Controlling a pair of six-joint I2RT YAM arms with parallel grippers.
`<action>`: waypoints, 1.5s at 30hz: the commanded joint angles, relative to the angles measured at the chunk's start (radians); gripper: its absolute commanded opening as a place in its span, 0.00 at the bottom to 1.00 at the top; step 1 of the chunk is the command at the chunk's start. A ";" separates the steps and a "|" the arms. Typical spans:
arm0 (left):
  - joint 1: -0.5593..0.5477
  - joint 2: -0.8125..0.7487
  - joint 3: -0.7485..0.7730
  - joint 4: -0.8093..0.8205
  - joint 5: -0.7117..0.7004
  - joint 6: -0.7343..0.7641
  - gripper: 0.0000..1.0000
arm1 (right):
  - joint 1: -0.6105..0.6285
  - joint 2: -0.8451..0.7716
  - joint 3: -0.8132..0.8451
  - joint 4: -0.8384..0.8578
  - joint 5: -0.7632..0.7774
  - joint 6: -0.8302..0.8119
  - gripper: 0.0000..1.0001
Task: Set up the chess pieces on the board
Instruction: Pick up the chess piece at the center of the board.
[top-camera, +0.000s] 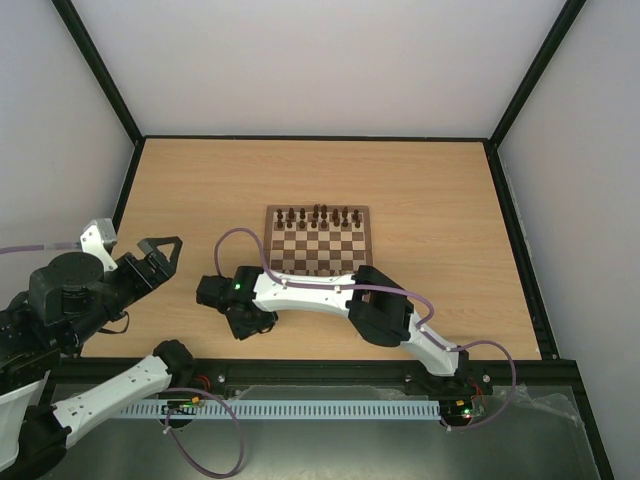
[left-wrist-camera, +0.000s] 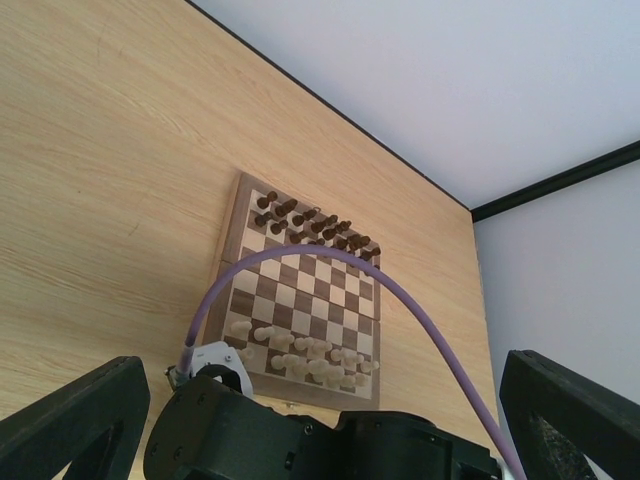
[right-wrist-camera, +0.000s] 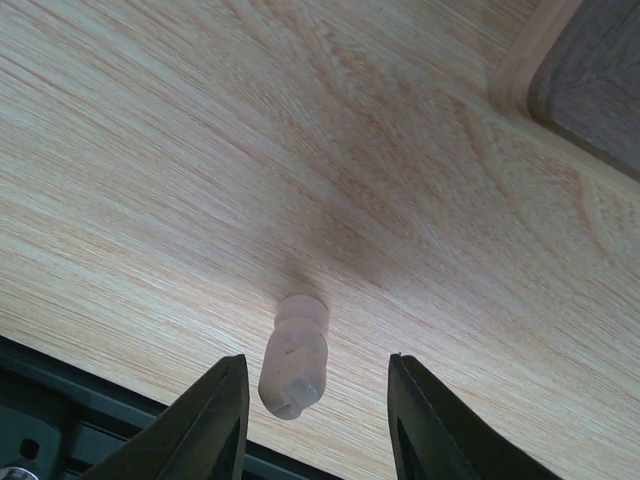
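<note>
Right gripper (right-wrist-camera: 314, 372) straddles one cream piece (right-wrist-camera: 294, 356) standing on the table (right-wrist-camera: 200, 150) at lower centre of its wrist view, jaws apart with a gap each side, nothing gripped. Presumably it is lined up to pinch the piece, which sits off the board (top-camera: 320, 256), below-left of it in the top view. Dark pieces (top-camera: 318, 215) fill the board's upper rows; left gripper (top-camera: 165, 250) hangs wide open, empty, at frame left, likely parked clear of the right arm (top-camera: 320, 290).

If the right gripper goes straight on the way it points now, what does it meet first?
Probably the cream chess piece, which sits between the open jaws of the right gripper. Just beyond it lies the tabletop, though depth is unclear.
</note>
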 joint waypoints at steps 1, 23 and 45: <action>-0.004 -0.008 -0.019 -0.004 -0.010 -0.003 0.99 | 0.015 0.004 0.012 -0.078 0.009 -0.001 0.38; -0.004 -0.004 -0.053 0.021 -0.007 0.003 0.99 | 0.020 0.017 0.027 -0.113 0.062 -0.016 0.32; -0.005 -0.003 -0.062 0.026 -0.017 0.004 0.99 | 0.010 0.059 0.048 -0.095 0.033 -0.043 0.22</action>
